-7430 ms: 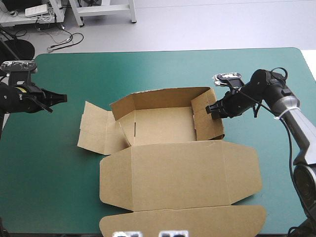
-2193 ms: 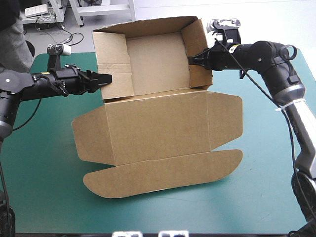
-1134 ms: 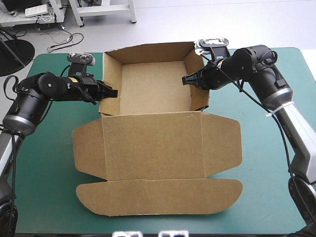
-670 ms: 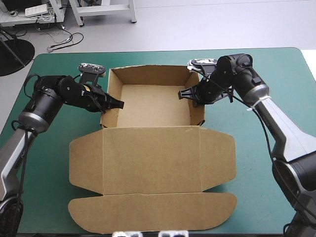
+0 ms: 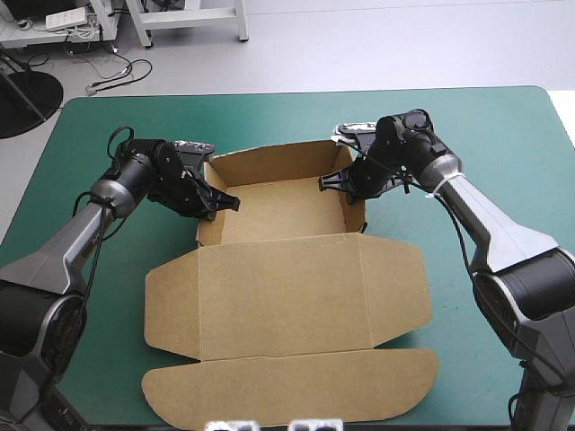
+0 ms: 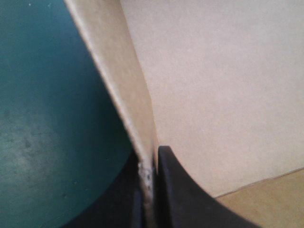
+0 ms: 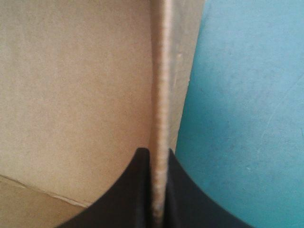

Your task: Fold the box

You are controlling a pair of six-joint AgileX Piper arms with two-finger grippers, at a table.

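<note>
The box (image 5: 283,296) sits mid-table, long axis twelve to six, tray at twelve, lid flat toward six; the left gripper (image 5: 232,203) pinches its nine-o'clock wall, the right gripper (image 5: 326,182) the three-o'clock wall.

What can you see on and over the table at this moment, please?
box: one, brown, mid-table, an open tray with its lid flat toward the near edge.
table: one, teal-green cover, under the box.
left gripper: one, black, shut on the box's left wall.
right gripper: one, black, shut on the box's right wall.
</note>
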